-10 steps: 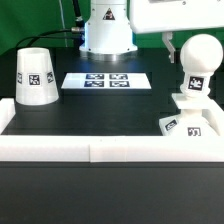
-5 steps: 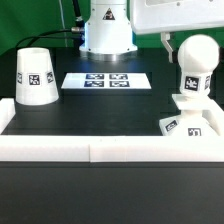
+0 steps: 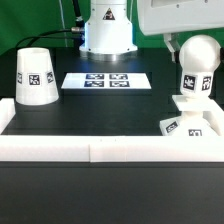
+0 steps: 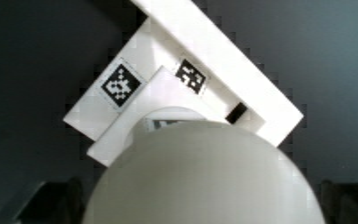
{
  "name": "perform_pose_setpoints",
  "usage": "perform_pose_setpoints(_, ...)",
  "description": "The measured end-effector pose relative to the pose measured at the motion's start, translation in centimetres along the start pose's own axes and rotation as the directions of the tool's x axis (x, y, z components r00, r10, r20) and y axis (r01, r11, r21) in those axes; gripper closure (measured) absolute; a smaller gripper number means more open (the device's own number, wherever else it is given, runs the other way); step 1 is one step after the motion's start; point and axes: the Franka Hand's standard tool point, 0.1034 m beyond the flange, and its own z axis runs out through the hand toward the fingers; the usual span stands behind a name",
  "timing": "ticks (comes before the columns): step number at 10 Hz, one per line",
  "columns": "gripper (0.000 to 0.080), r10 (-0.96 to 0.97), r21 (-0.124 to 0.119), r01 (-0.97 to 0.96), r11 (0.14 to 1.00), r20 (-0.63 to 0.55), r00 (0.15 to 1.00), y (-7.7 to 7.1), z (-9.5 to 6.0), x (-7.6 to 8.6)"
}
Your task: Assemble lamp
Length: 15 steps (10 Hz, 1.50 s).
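The round-headed bulb (image 3: 197, 65) stands upright on the flat square base (image 3: 188, 120) at the exterior view's right. The cone shade (image 3: 35, 75) stands alone at the exterior view's left. My gripper (image 3: 178, 44) hangs over the bulb's head from the upper right. In the wrist view the bulb (image 4: 202, 170) fills the space between my dark fingers (image 4: 48, 198), with a narrow gap showing on each side, so the gripper (image 4: 197, 205) is open around it. The base (image 4: 149, 95) with its markers lies beneath the bulb.
The marker board (image 3: 107, 81) lies at the back middle, before the robot's pedestal (image 3: 107, 30). A white border rail (image 3: 110, 150) runs along the front and up both sides; the base sits in its right corner.
My hand has turned over the bulb. The bulb has turned on its base; base and shade have not moved.
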Motion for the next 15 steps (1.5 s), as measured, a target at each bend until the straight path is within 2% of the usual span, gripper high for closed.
perform_pose_setpoints(5, 0.0101, -0.303, -0.003, 0.303, 0.953, 0.004, 0.953, -0.27, 0.31, -0.02)
perform_pose_setpoints(7, 0.0101, -0.478, -0.005, 0.478, 0.878, 0.003, 0.879, -0.26, 0.31, -0.01)
perform_pose_setpoints(9, 0.0101, -0.651, -0.029, 0.651, 0.758, 0.001, 0.759, -0.29, 0.37, -0.15)
perform_pose_setpoints(10, 0.0101, -0.746, -0.041, 0.746, 0.665, 0.004, 0.665, -0.31, 0.35, -0.1)
perform_pose_setpoints(12, 0.0101, -0.846, -0.046, 0.845, 0.533, 0.009, 0.533, -0.52, 0.18, 0.05)
perform_pose_setpoints(13, 0.0101, -0.901, -0.052, 0.9, 0.433, 0.012, 0.434, -0.62, 0.08, 0.21)
perform_pose_setpoints(15, 0.0101, -0.943, -0.057, 0.942, 0.331, 0.016, 0.332, -0.9, -0.03, 0.21)
